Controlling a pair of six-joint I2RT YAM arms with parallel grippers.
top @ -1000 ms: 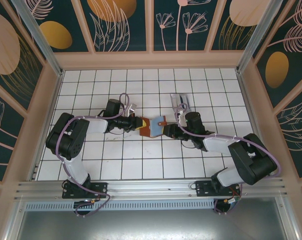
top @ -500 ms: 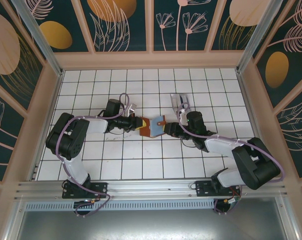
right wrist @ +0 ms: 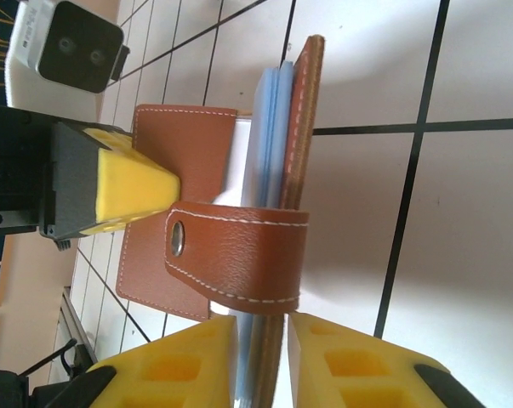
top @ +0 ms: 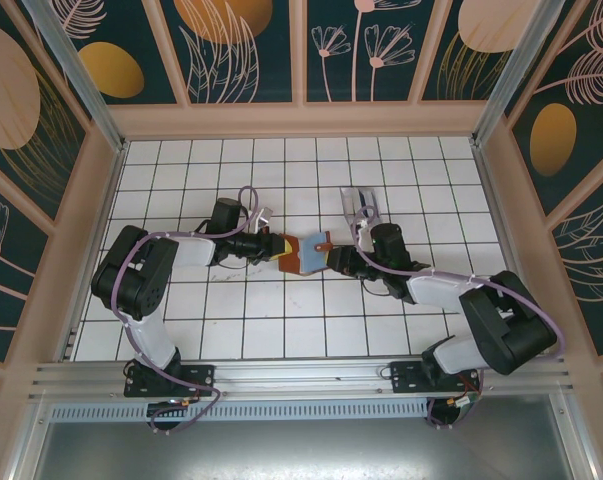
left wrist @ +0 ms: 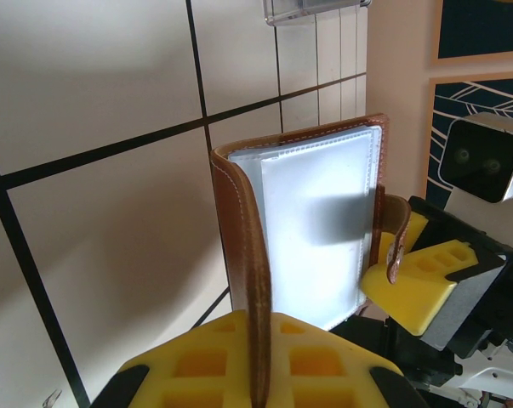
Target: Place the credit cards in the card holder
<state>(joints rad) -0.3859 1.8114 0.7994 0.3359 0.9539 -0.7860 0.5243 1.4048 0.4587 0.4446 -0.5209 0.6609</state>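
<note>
**Card holder, folding, held open between two pincers**

**Item.** The card holder [top: 301, 256] is a thin rectangular wallet in reddish-brown, leather-look material with pale stitching running along its edges. Inside, a stack of clear, glossy plastic sleeves [left wrist: 316, 229] is showing bluish-white. A short closing tab [right wrist: 239, 255] of the same brown material is curling round the edge of one cover. It is carrying a small round metal snap [right wrist: 178, 240].

**Location.** It is sitting over the middle of the white tiled tabletop [top: 181, 320], between the two arms. Whether it is touching the tiles cannot be told.

**Orientation.** Opened like a book, it is spreading with its long axis running left to right, one cover reaching toward each arm. The tab is lying on the right arm's side.

**Grip.** The left pincer [left wrist: 256, 374], yellow and blocky at the tips, is pressing together on one cover, which is showing edge-on between its fingers. The right pincer [right wrist: 265, 357], likewise yellow, is loosely around the other cover together with the sleeve edges.

**Also present.** The credit cards [top: 361, 204] are in a clear plastic box on the tabletop just beyond the right arm's wrist, apart from the holder. The box's long side is pointing away from the arm bases, slightly tilted.
</note>
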